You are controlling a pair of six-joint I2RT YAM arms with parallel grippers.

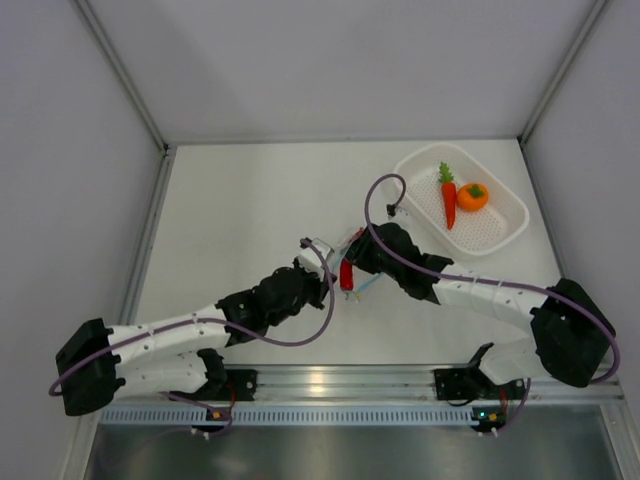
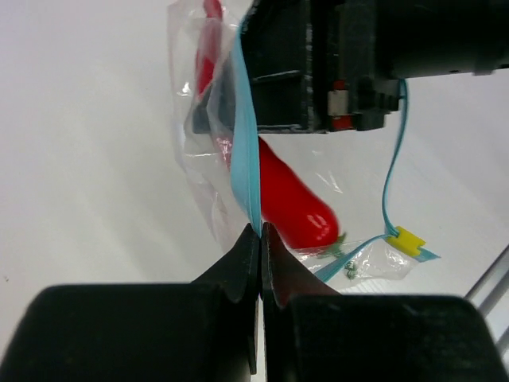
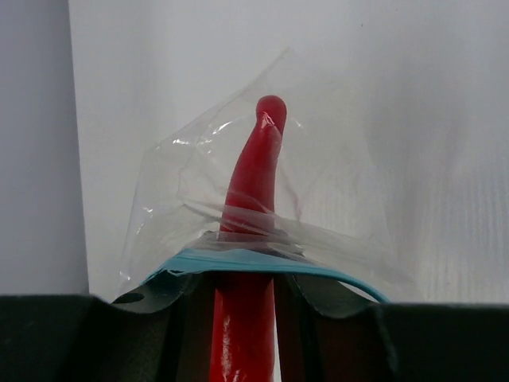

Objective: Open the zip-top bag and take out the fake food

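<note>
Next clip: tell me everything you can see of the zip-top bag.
The zip-top bag is a small pouch of clear, crinkled plastic with a light blue zip strip along its mouth and a yellow tab on the strip. The mouth is open. The left gripper pinches one side of the strip in shut jaws. The right gripper reaches through the mouth and grips the red chili, whose tip lies under the plastic.

White perforated basket (image 1: 492, 232), far-right tabletop (image 1: 250, 220)
</note>
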